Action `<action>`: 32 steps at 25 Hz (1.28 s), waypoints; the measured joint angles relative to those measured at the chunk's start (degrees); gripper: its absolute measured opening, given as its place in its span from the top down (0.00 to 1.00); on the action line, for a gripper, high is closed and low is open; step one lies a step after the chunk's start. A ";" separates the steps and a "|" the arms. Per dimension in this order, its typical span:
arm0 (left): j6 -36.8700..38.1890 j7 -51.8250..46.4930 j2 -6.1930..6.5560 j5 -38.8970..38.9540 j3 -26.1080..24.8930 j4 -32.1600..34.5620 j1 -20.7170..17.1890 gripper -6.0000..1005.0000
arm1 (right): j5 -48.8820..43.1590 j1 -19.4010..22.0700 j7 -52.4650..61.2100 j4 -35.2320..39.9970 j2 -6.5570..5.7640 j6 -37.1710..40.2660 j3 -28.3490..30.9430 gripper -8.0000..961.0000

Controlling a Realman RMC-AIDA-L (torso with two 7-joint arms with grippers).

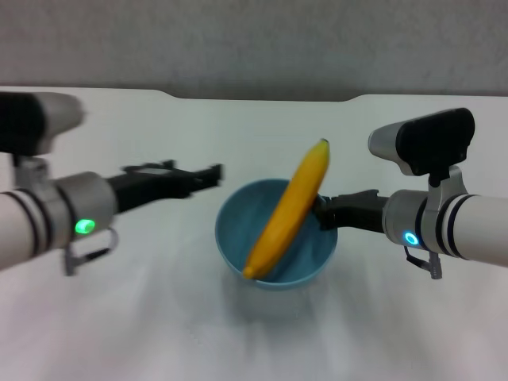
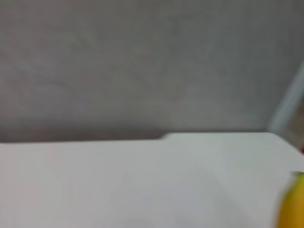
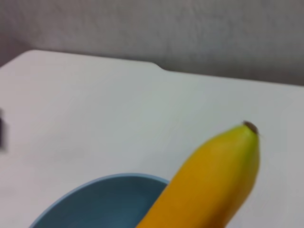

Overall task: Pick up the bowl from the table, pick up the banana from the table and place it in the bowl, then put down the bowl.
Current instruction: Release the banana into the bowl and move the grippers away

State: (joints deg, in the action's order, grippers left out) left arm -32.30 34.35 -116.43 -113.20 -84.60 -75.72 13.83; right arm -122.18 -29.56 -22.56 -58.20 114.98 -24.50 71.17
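Bowl: light blue, plain, no pattern. Banana: yellow-orange skin, small dark tip. Table: plain white. Wall behind: grey. Left gripper and right gripper: black. Arm casings: white with dark bands; left lamp green, right lamp blue.

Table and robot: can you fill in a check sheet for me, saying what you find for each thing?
Surface: white table, notched far edge.
Job's things: banana lies tilted in the blue bowl, lower end on the near rim, dark tip sticking up past the far rim. I cannot tell whether the bowl rests on the table or is lifted.
Clutter: nothing seen.
End effectors: right end effector is at the bowl's right rim and seems to grip it; left end effector is apart from the bowl, to its left, holding nothing.
Cables: a short one hangs under each arm by the gripper.
Surroundings: grey wall behind the table.
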 joint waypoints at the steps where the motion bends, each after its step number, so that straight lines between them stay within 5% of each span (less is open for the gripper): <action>1: -0.17 1.20 0.02 -0.19 -1.63 -0.24 -0.83 0.09 | 0.90 -0.49 -0.62 1.23 0.00 0.04 0.13 0.89; 8: -0.10 5.67 -0.21 -0.17 -10.50 -0.29 -6.42 0.09 | 9.87 -3.63 -7.89 8.90 0.00 0.62 1.08 0.89; 15: 0.85 5.85 -0.27 -0.38 -10.94 1.87 -6.41 0.09 | 17.78 -6.09 -15.05 14.06 0.29 0.32 0.24 0.88; 32: 2.16 6.19 -0.28 -0.25 -10.51 4.28 -5.48 0.09 | 18.66 -6.46 -15.61 16.52 0.38 1.24 -0.51 0.87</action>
State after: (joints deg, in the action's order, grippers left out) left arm -30.14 40.54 -116.71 -113.45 -95.10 -71.44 8.35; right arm -103.52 -36.02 -38.17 -41.68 115.36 -23.26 70.66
